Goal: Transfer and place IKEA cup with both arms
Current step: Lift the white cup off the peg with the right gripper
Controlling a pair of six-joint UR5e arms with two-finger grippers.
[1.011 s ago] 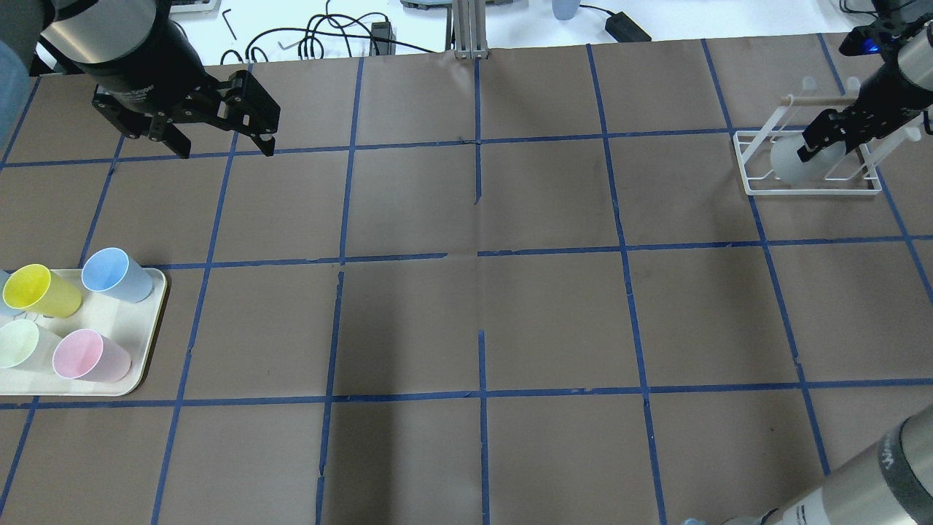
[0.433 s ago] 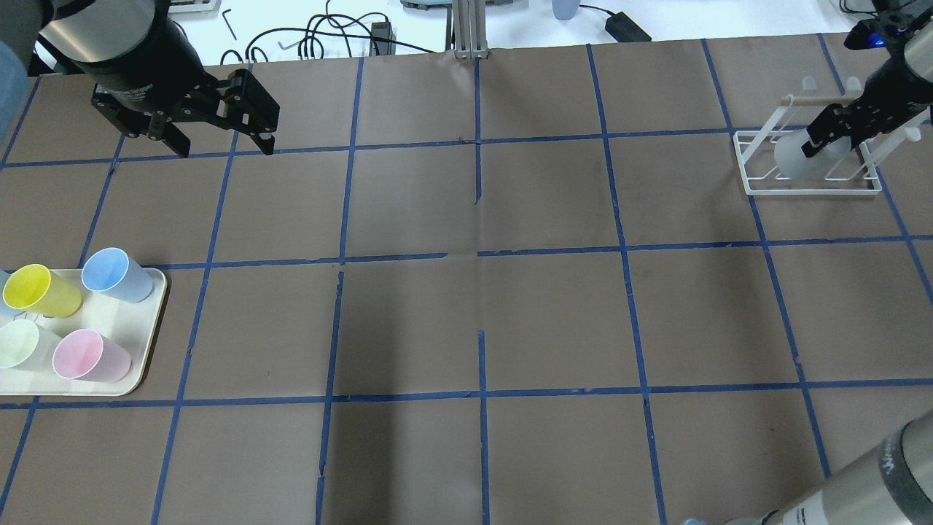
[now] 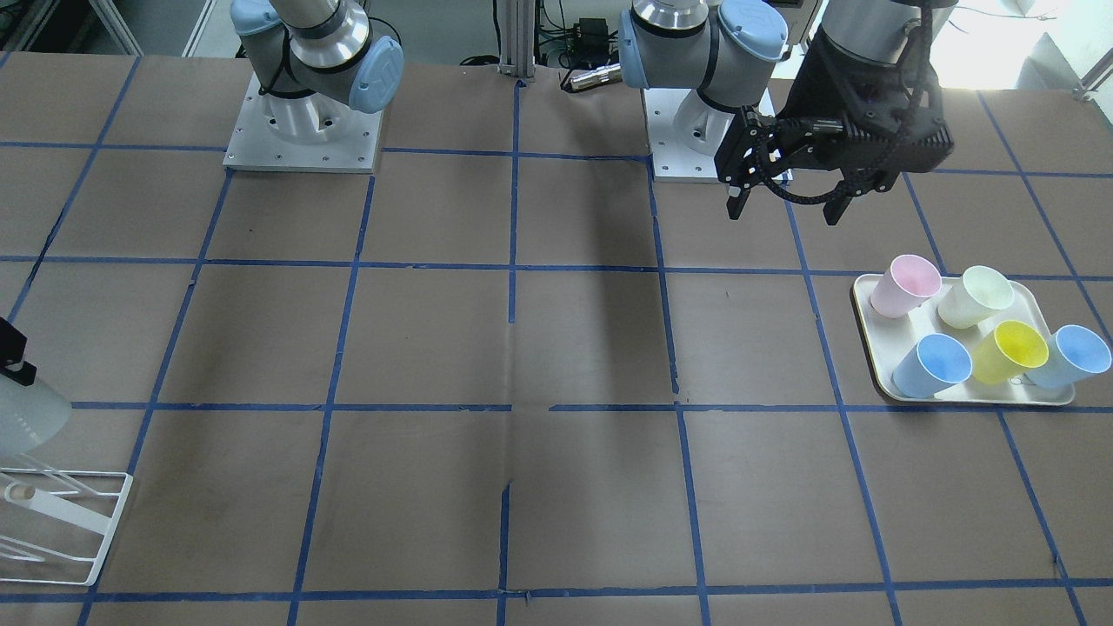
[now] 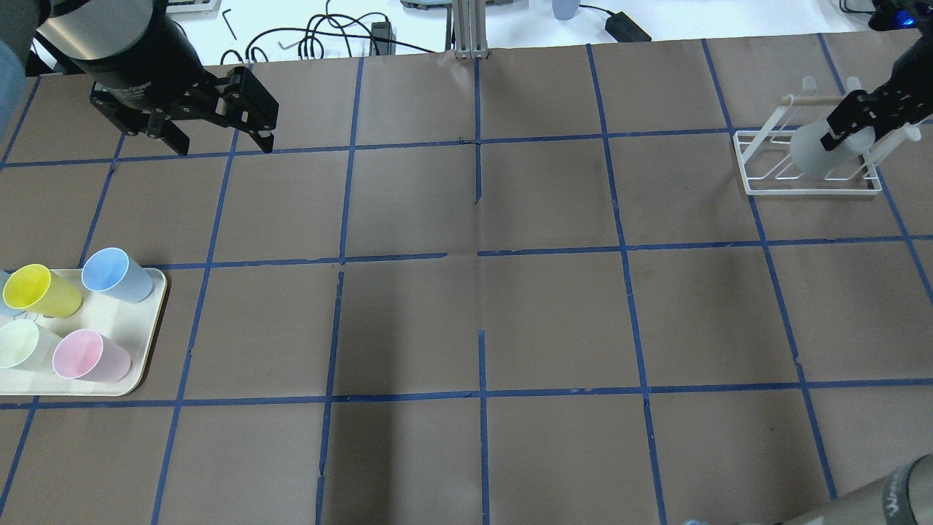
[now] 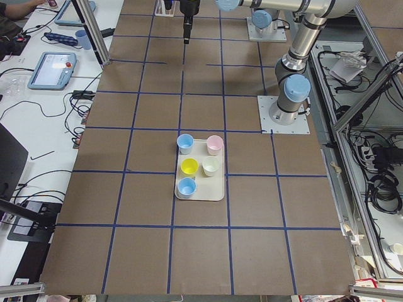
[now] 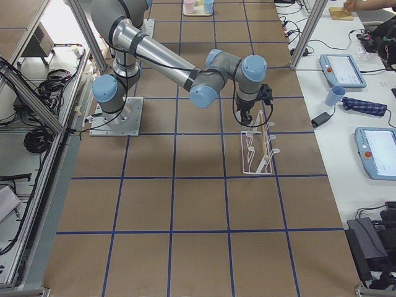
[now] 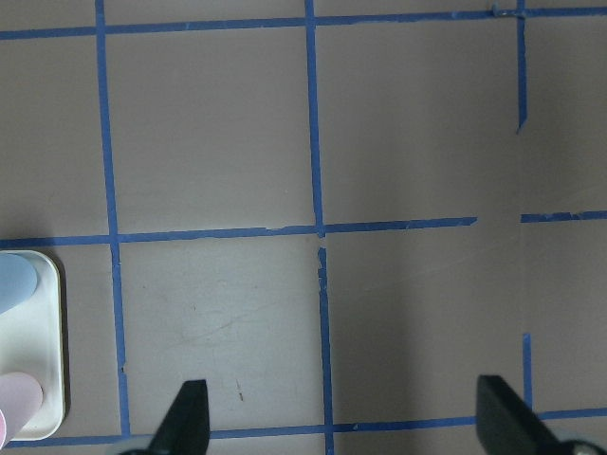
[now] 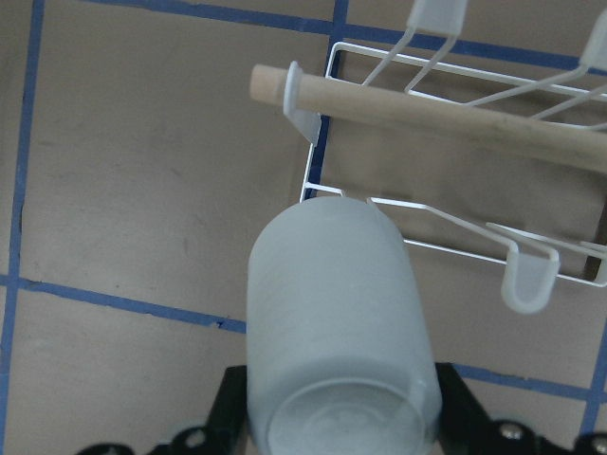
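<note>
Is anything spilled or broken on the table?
Nothing is spilled. The coloured cups stand upright on the tray. Only the blue tape lines look odd: torn and out of line near the table's middle.

The left gripper (image 7: pixel 346 428) looks straight down on a table covered in brown paper (image 7: pixel 209 123) marked off in squares by blue tape lines (image 7: pixel 313 123). Its two black fingertips (image 7: pixel 190 417) show only at the bottom edge, spread wide apart with bare paper between them. Off to the outer side of the left-hand fingertip lies a cream plastic tray with rounded corners (image 7: pixel 49 360), cut off by the edge, holding a light blue cup (image 7: pixel 14 282) and, nearer the gripper, a pale pink cup (image 7: pixel 14 398).
</note>
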